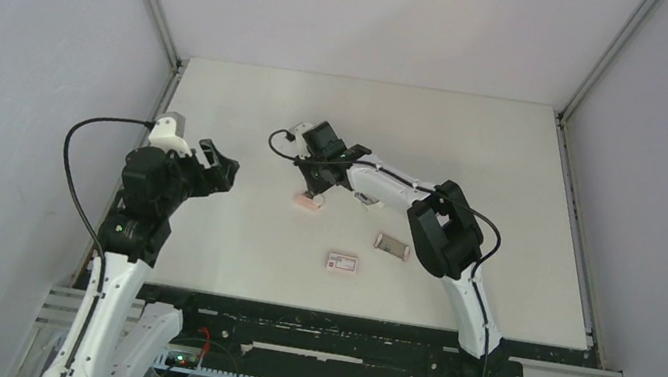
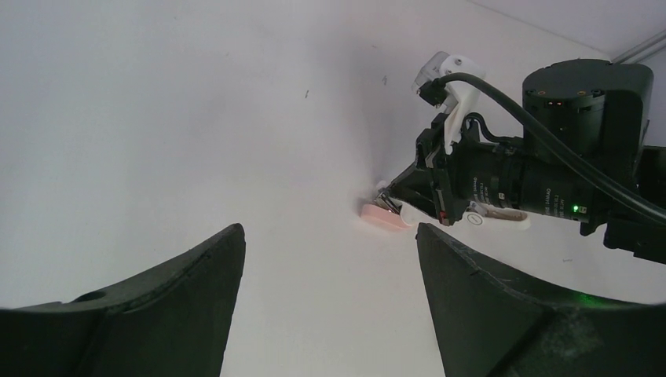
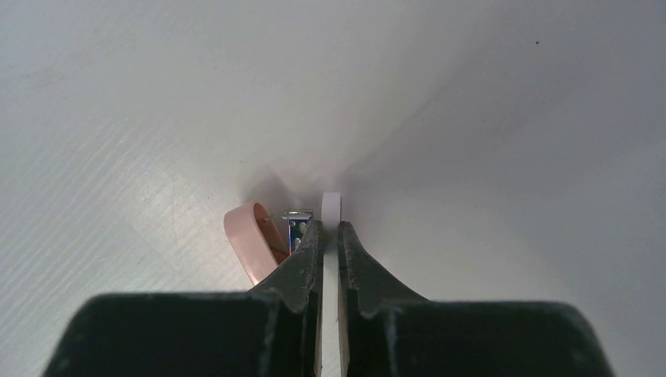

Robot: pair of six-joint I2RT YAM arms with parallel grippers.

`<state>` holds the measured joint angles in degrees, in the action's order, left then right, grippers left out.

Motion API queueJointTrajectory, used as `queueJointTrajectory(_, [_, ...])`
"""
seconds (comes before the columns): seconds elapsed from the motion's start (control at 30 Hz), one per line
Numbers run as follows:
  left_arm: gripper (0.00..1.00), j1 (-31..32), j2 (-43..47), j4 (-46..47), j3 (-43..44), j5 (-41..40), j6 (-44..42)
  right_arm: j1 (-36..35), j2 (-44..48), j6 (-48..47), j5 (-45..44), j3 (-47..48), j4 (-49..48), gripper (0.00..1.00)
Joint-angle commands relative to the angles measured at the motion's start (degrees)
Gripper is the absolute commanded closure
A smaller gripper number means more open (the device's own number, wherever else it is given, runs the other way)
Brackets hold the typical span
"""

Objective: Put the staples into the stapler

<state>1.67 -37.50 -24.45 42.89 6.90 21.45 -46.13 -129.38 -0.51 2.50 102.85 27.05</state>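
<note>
The right gripper (image 3: 330, 233) had its jaws pinched almost closed on the thin white base of the stapler (image 3: 253, 243). The staples (image 1: 392, 245) lay near, at its 4 o'clock. The left gripper (image 1: 223, 171), jaws wide and empty, hung at 9 o'clock. Judging by this, the pink top should swing fully back while the base stays in the grip.

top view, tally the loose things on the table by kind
stapler: 1
staples: 1
white box with red label: 1
small pale item, kind unclear: 1
total: 4
</note>
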Motion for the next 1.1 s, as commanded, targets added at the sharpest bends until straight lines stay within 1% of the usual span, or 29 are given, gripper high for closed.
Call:
queueJointTrajectory(0.0, [0.17, -0.63, 0.33, 3.81, -1.50, 2.57, 2.54, -0.62, -0.90, 0.64, 0.79, 1.75, 0.38, 1.00])
queueJointTrajectory(0.07, [0.18, -0.44, 0.88, 6.39, -3.51, 4.82, 6.04, -0.54, 0.47, 1.62, 0.51, 0.85, 0.14, 1.00])
queueJointTrajectory(0.17, [0.20, 1.79, 2.20, 16.58, -10.96, 6.16, 13.61, -0.26, 4.82, 4.26, 0.25, -3.31, -2.98, 1.00])
queueJointTrajectory(0.27, [0.22, 7.42, 1.07, 22.74, -16.05, 2.99, 19.44, 0.73, 10.75, 8.12, 1.40, -9.83, -8.09, 1.00])
queueJointTrajectory(0.37, [0.25, 14.44, -1.58, 28.78, -18.86, 0.76, 23.17, 2.12, 16.10, 10.79, 4.80, -16.95, -13.92, 1.00])
queueJointTrajectory(0.47, [0.28, 19.31, -5.87, 32.74, -19.23, 0.62, 24.32, 2.93, 20.28, 12.66, 5.77, -22.82, -16.90, 1.00])
queueJointTrajectory(0.57, [0.29, 21.86, -9.48, 35.37, -19.36, 1.29, 24.88, 3.46, 24.51, 14.48, 6.34, -27.92, -20.40, 1.00])
queueJointTrajectory(0.67, [0.29, 23.29, -11.85, 40.01, -20.37, 3.74, 26.53, 3.63, 28.86, 16.08, 7.52, -31.78, -22.99, 1.00])
queueJointTrajectory(0.73, [0.29, 24.42, -13.06, 41.49, -20.16, 4.48, 27.23, 3.30, 31.91, 16.92, 7.56, -35.25, -24.99, 1.00])
queueJointTrajectory(0.8, [0.27, 25.72, -14.21, 41.84, -19.20, 4.54, 27.39, 3.08, 34.73, 17.85, 8.07, -37.83, -27.00, 1.00])
queueJointTrajectory(0.87, [0.26, 25.71, -15.02, 42.11, -18.65, 4.50, 27.77, 2.83, 37.06, 18.69, 8.94, -39.69, -28.46, 1.00])
queueJointTrajectory(0.9, [0.25, 26.98, -15.46, 42.53, -18.56, 4.51, 28.11, 2.62, 37.97, 18.94, 9.50, -40.44, -28.99, 1.00])
queueJointTrajectory(1.07, [0.23, 27.59, -17.55, 43.25, -17.91, 5.76, 29.11, 1.26, 41.33, 19.57, 9.59, -42.17, -30.49, 1.00])
